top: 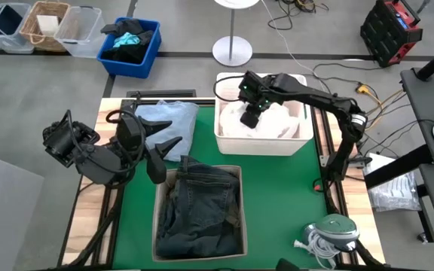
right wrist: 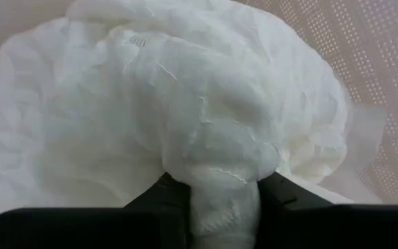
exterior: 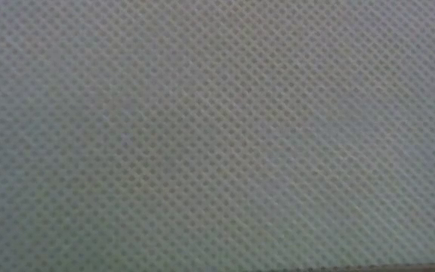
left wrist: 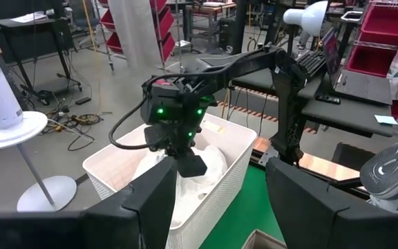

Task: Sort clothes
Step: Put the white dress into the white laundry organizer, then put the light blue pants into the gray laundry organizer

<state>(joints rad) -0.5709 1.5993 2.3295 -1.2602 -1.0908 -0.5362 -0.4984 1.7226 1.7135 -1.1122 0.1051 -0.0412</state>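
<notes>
Two pincers are seen over a green-topped bench point(top: 277, 188). R pincer point(top: 250, 117) is lowered into the white perforated plastic bin point(top: 266, 141) at far right-centre, its fingers point(right wrist: 159, 197) clamped on a bunched fold of white garment point(right wrist: 206, 111), a thin, crinkled, soft fabric heaped in rounded folds inside the bin. L pincer point(top: 159, 154) is held above the bench's left-centre w/ fingers point(left wrist: 150, 197) spread apart, nothing between them. Dark denim jeans point(top: 200, 211), stiff and creased, are packed in a rectangular beige bin point(top: 157, 218) at near centre. Light blue shirt point(top: 168, 120), smooth and loosely folded, is lying on the bench at far left, just beside the white bin. Low view is blocked by a dotted mesh surface, nothing else visible there.
</notes>
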